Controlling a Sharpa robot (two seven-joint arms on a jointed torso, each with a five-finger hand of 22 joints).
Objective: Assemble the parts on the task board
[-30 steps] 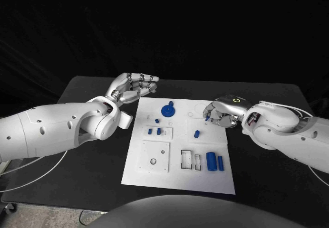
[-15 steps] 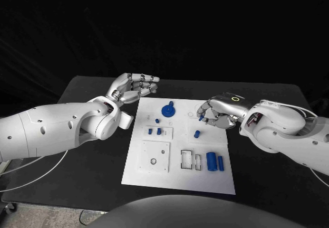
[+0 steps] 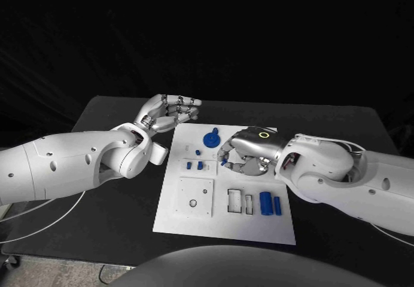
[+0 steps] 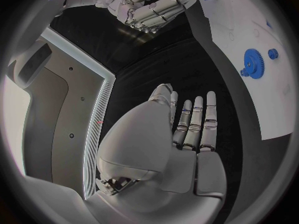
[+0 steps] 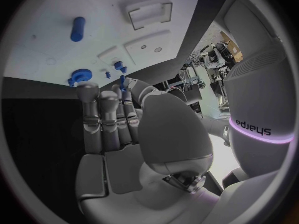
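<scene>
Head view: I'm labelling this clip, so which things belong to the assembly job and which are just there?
Job:
task board
blue gear
blue cylinders
small blue pegs
right hand
left hand

Just there:
black table
cable

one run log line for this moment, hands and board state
left hand: off the board's far left corner, holding nothing | right hand: over mid board, hold unclear | task board: blue gear seated, blue cylinders near right

— How is the task board (image 3: pixel 191 218) finished?
— Matt white plastic, it seems; the blue gear (image 3: pixel 211 140) likewise plastic.
— And the right hand (image 3: pixel 244 156)?
— Silvery, metallic sheen, on a glossy white arm.
</scene>
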